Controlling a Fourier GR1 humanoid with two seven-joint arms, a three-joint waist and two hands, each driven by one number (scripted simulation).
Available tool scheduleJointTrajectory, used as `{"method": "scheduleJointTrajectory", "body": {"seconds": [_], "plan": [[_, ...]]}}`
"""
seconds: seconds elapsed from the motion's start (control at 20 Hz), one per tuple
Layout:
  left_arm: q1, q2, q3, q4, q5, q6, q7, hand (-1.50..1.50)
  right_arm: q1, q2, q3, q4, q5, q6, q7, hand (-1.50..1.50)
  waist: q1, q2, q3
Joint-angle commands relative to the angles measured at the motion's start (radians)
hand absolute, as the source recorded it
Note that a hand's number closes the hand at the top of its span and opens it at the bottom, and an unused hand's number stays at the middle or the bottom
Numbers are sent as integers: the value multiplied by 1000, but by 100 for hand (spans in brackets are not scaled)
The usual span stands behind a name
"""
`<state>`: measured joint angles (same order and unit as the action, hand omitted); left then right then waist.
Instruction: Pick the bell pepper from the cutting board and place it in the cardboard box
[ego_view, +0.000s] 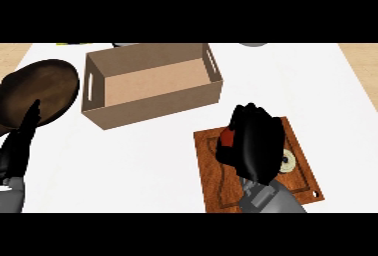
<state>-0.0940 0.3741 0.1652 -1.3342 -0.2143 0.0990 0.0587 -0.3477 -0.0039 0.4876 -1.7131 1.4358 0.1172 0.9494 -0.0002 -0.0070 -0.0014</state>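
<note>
Right hand (255, 142) lay curled over the bell pepper (228, 137) on the cutting board (214, 185), thumb and fingers closed round it so that only a red sliver showed at the hand's 9 o'clock side. A pepper is likely light, hollow and waxy-skinned; it would probably slip if pinched at the shoulders, so a wrap round its widest belly seemed the safest hold. The cardboard box (151, 107) stood open on the surface (133, 170) at 11 o'clock from the board. Left hand (18, 145) held a frying pan at the 9 o'clock edge.

Matt brown cardboard box (151, 107), grained wooden cutting board (210, 185) — glossy black right hand (255, 145)
</note>
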Motion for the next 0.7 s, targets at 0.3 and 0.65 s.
{"method": "scheduleJointTrajectory", "body": {"seconds": [0.3,0.65], "plan": [[-37,-6,-13,-18,-18,-21,32,0,-429,4,109,154,-209,-45,226,150,25,9,1],[-40,-13,-11,26,-20,-21,-28,0,-637,4,-2,407,-344,-290,223,150,53,17,0]]}}
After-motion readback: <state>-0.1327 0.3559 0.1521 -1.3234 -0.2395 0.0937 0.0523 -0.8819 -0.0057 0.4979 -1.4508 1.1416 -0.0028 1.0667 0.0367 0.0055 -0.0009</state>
